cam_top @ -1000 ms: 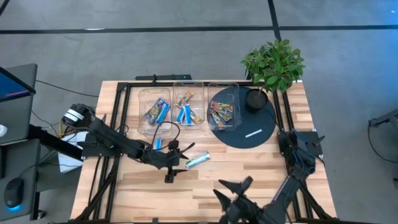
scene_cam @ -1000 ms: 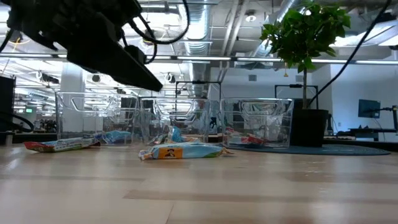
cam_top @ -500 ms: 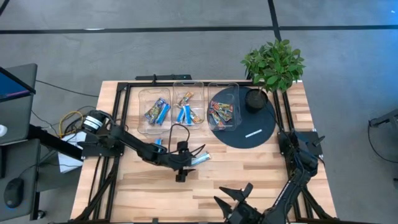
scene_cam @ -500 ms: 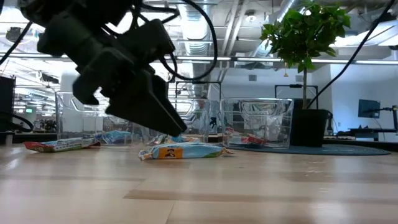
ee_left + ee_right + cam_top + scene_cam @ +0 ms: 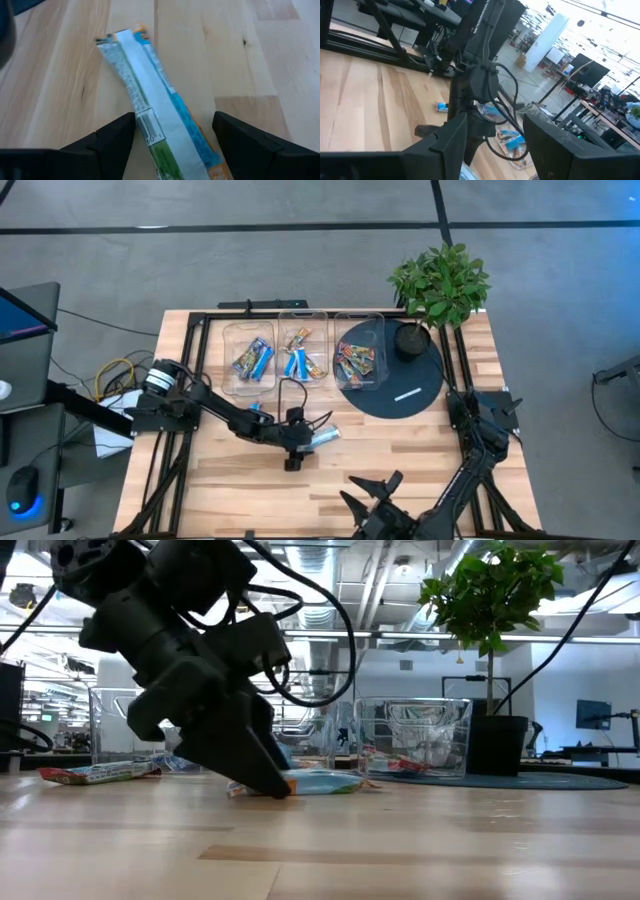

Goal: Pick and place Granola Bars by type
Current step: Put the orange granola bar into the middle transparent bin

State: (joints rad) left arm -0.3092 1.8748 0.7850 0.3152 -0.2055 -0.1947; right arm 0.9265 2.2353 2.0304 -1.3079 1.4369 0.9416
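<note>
**Left hand down over a loose bar in the middle of the surface**

I have the left hand lowered to the wooden surface near its middle, just in front of the row of bins. Its fingers are spread apart, one on each side of a blue and silver granola bar that lies flat on the wood between them. In the wrist view the bar runs lengthwise through the gap, and I see wood between each finger and the wrapper, so the hand is open and not gripping it. From the low view the fingertips are right at the surface, against the near end of that bar.

A second loose blue bar lies on the surface just beside the left arm, close to the front of the left bin. In the low view another bar lies flat on the wood off to the side, in front of the bins.

Three clear bins stand side by side at the back. The left bin holds blue and greenish bars, the middle bin holds blue bars with an orange one, and the right bin, which sits partly on a dark round mat, holds orange-brown bars.

My right hand waits at the front edge of the surface, its fingers wide apart and holding nothing. A potted plant stands at the back right corner.
</note>
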